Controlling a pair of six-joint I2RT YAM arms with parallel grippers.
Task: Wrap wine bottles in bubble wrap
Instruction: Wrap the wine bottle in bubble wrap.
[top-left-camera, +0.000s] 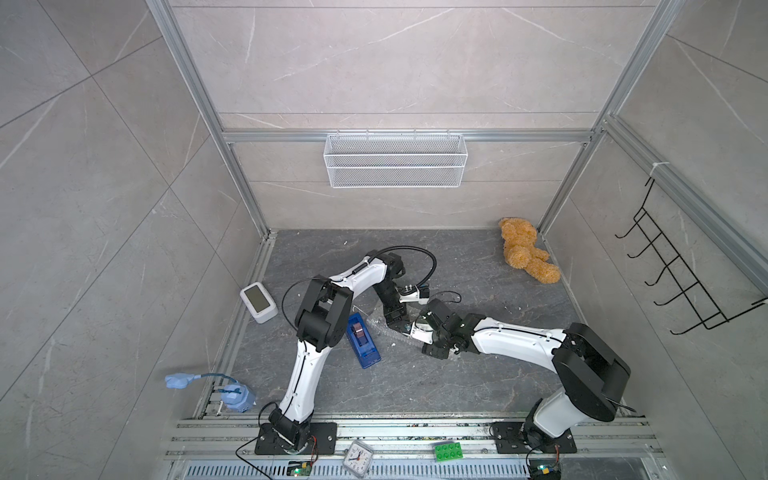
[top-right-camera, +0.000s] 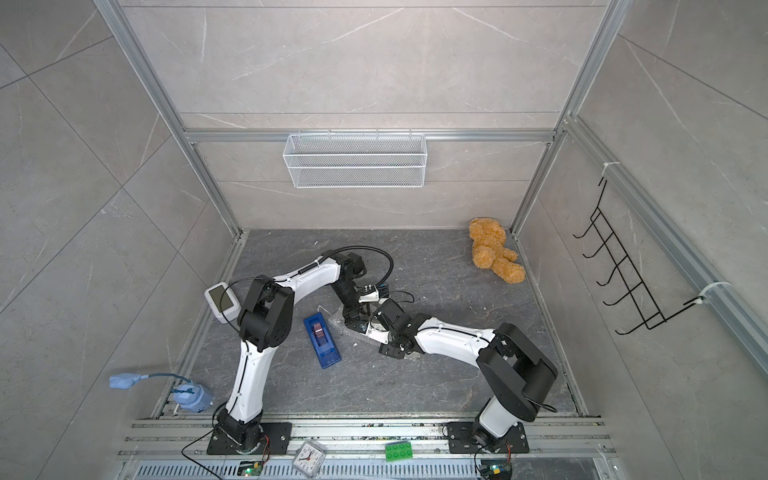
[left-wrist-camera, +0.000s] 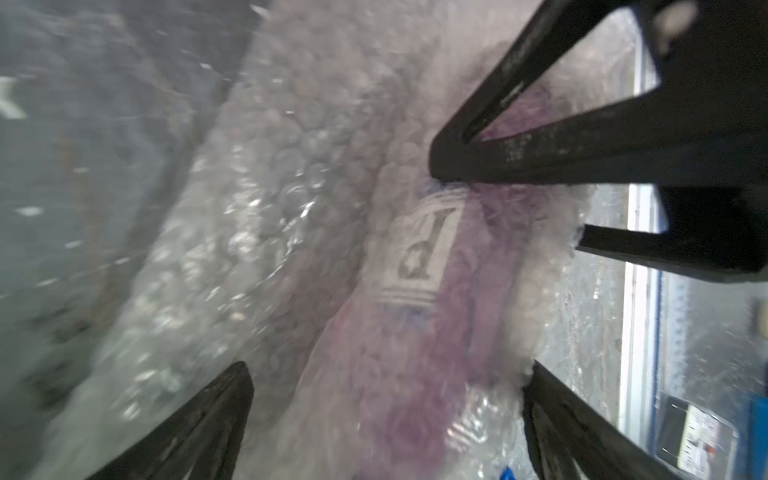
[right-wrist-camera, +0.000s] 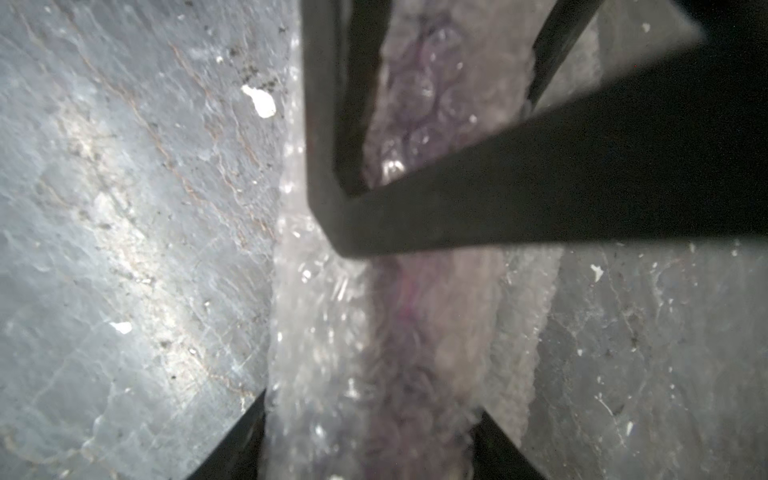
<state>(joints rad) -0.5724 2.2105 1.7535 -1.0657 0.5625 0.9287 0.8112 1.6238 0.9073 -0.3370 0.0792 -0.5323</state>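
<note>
Bottle label (left-wrist-camera: 419, 253) shows "P", star; left pincer (left-wrist-camera: 390, 370) wide open; right pincer (right-wrist-camera: 372, 409) clamps bubble wrap (right-wrist-camera: 316, 332).

A small purple glass wine bottle (left-wrist-camera: 419, 316) is seen lying on its side, enclosed in bubble wrap (left-wrist-camera: 257, 216). Its colour is dimmed to a pale violet by the translucent layers. Its white label (left-wrist-camera: 424, 245) can be made out through the bubbles, with one large letter legible. The neck and cap cannot be distinguished.

The bubble wrap, a clear sheet of small round air cells, is rolled around the bottle into a long bundle, and a broader loose part lies beside it. In the right wrist view the bubble wrap (right-wrist-camera: 324, 332) is shown stretched along the grey stone-patterned tabletop (right-wrist-camera: 124, 208), and the wine bottle (right-wrist-camera: 407, 353) shows through as a dark violet band. In both top views only a crumpled patch of bubble wrap (top-left-camera: 384, 330) (top-right-camera: 340, 325) is visible near the table's centre.
</note>
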